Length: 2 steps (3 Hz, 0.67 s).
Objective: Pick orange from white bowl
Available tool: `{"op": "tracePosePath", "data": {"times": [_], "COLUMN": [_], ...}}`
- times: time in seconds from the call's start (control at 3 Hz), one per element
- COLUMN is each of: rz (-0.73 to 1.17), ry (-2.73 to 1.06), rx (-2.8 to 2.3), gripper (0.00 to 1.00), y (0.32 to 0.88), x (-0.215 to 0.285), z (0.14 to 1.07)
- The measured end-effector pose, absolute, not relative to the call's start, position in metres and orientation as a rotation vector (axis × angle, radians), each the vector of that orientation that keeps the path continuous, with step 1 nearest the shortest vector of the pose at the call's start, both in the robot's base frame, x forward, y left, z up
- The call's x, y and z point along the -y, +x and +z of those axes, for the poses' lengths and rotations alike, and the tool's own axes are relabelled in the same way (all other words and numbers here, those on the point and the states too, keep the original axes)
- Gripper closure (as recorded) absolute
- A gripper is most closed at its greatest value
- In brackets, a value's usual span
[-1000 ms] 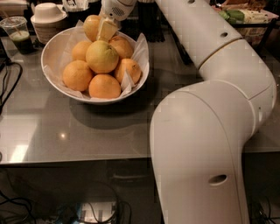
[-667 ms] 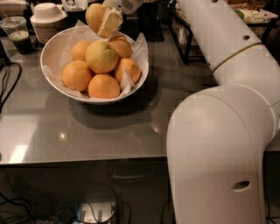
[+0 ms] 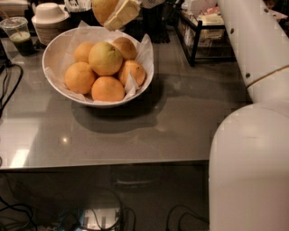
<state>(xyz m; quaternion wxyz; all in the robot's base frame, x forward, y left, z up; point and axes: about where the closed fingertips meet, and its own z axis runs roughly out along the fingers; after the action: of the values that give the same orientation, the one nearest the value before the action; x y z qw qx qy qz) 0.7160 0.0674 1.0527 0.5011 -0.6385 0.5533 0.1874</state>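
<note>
The white bowl (image 3: 55, 53), lined with crinkled white paper, stands on the grey table at the upper left. It holds a yellow-green fruit (image 3: 105, 57) on top of several deep-orange ones. My gripper (image 3: 114, 15) is at the top edge of the view, above the bowl's far rim. It is shut on the orange (image 3: 102, 7), a large dull golden-yellow fruit, and holds it clear of the bowl. A pale finger (image 3: 123, 13) presses the orange's right side. The orange's top is cut off by the frame.
A stack of white lidded cups (image 3: 48, 17) and a plastic cup with a green drink (image 3: 16, 35) stand behind the bowl at the left. A black wire rack (image 3: 198, 34) stands at the back right. Cables (image 3: 8, 85) lie at the left edge. My white arm (image 3: 253, 135) fills the right side.
My gripper has lifted the orange up out of the bowl, from just above the other fruit to the top edge of the view. The fruit in the bowl has not moved.
</note>
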Motion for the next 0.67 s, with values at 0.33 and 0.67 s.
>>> {"op": "tracePosePath", "data": {"times": [0.33, 0.67], "rz": [0.509, 0.452], "ry": [-1.57, -1.598], "rx": [-1.22, -1.128], "gripper": [1.0, 1.0], "y": [0.675, 0.625], "x": [-0.067, -0.063], "z": [1.077, 1.104]}}
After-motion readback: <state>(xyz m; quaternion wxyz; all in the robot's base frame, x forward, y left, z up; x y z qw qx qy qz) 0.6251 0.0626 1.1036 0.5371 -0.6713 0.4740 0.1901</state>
